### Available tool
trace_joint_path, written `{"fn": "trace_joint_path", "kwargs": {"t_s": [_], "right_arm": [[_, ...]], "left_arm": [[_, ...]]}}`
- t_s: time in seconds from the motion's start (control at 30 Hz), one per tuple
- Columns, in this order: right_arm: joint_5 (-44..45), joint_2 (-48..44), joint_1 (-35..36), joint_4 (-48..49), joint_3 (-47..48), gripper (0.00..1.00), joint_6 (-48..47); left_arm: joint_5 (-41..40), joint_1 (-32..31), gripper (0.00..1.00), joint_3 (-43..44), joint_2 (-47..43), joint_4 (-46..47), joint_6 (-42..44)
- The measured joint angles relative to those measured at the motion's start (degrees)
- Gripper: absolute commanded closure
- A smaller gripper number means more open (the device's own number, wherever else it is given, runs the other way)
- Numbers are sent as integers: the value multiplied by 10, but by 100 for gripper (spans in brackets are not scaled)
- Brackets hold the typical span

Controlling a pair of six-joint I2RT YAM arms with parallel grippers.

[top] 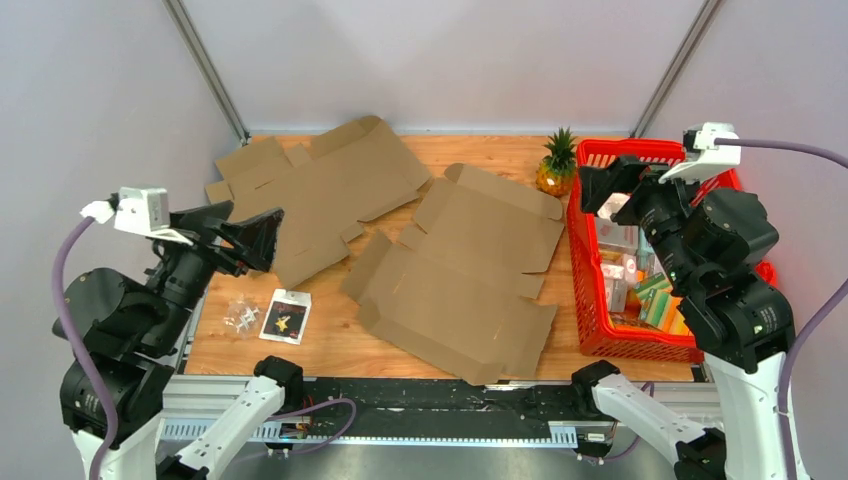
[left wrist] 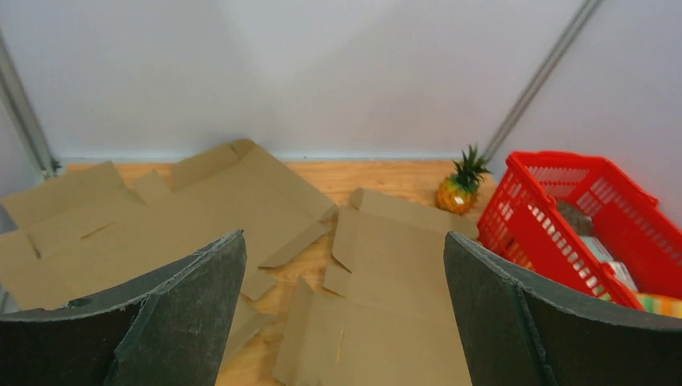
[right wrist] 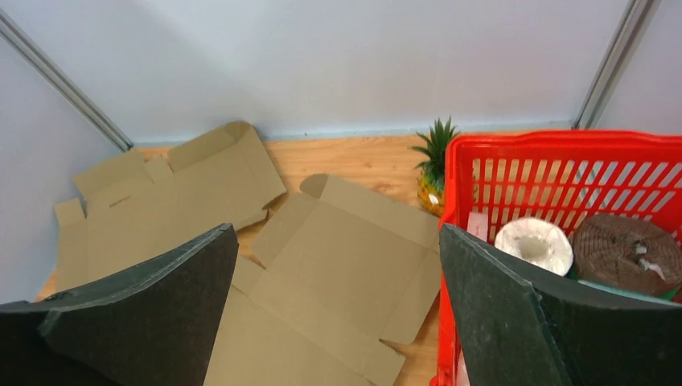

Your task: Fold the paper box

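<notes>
Left gripper (top: 245, 228): jaws released, empty, well left of red basket (top: 650, 150).
Far box blank (top: 320, 190): flat, well left of basket.
Near box blank (top: 470, 270): flat, just beside basket's left wall.
Right gripper (top: 612, 190): released, empty, above basket.
Risk: blank may slide instead of lifting; right arm may snag basket.

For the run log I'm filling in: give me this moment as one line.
phase: pre-grasp | left gripper: open, empty, raised | right gripper: open, empty, by basket | left blank, right blank: flat, unfolded

R pincer (right wrist: 335, 233) wide open, flat cardboard blank (right wrist: 346, 257) ahead; pineapple (right wrist: 434, 173) beside red basket (right wrist: 563, 141).
</notes>
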Motion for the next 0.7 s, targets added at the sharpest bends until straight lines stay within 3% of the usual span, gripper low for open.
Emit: {"fn": "trace_joint_path", "kwargs": {"t_s": [0.23, 0.43, 0.6, 0.7], "right_arm": [[-53, 0, 0, -18, -21, 0, 11], [-139, 9, 11, 15, -80, 0, 24], [-190, 14, 23, 55, -136, 0, 37], [-209, 10, 29, 75, -160, 0, 47]], "left_arm": [[113, 0, 3, -95, -22, 4, -34], [188, 0, 4, -140, 20, -23, -54], [214, -30, 7, -403, -33, 101, -186], [135, -143, 7, -558, -84, 131, -289]]}}
